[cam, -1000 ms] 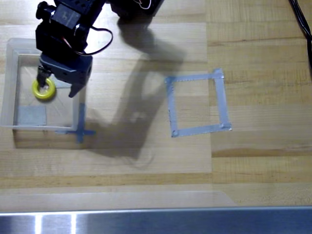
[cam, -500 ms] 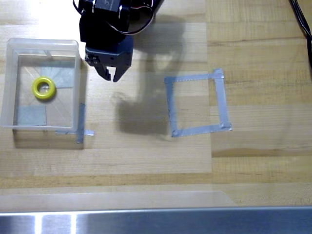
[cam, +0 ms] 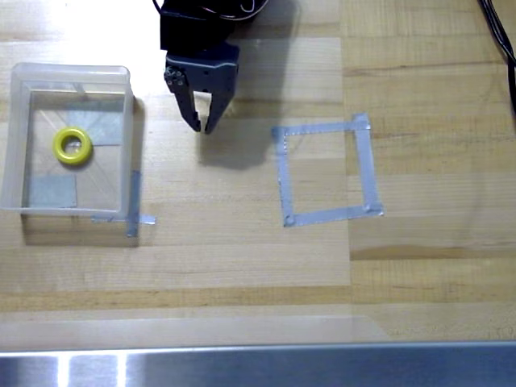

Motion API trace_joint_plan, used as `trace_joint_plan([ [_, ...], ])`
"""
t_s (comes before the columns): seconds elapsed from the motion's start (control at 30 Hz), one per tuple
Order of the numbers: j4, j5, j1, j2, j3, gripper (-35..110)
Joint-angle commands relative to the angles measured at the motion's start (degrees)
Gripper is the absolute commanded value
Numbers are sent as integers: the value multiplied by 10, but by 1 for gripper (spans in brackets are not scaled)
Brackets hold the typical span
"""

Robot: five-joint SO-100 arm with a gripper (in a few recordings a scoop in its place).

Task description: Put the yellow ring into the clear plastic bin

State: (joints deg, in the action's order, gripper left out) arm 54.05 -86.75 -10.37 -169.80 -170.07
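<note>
The yellow ring (cam: 72,147) lies flat on the bottom of the clear plastic bin (cam: 71,72) at the left of the overhead view, over grey tape patches seen through the floor. My black gripper (cam: 201,126) hangs over bare wood to the right of the bin, well apart from its wall. Its two fingers point down the picture and their tips meet in a narrow V with nothing between them.
A grey tape square outline (cam: 364,169) is stuck to the wooden table right of centre. A blue-grey tape cross (cam: 132,216) sits at the bin's lower right corner. A metal strip (cam: 258,367) runs along the bottom edge. A black cable (cam: 498,32) crosses the top right corner.
The gripper let go of the ring inside the bin, moved right past the bin's wall and came down. Its fingers have closed to a V. The ring stays where it was dropped.
</note>
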Motion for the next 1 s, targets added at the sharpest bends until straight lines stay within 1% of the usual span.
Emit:
trace_joint_plan([
  [0.0, 1, -14, -6, -76, -29, 2],
  [0.2, 3, -12, -4, -105, -60, 2],
  [0.43, 4, -12, 38, -105, -73, 2],
  [0.97, 12, -8, 30, -103, -73, 2],
])
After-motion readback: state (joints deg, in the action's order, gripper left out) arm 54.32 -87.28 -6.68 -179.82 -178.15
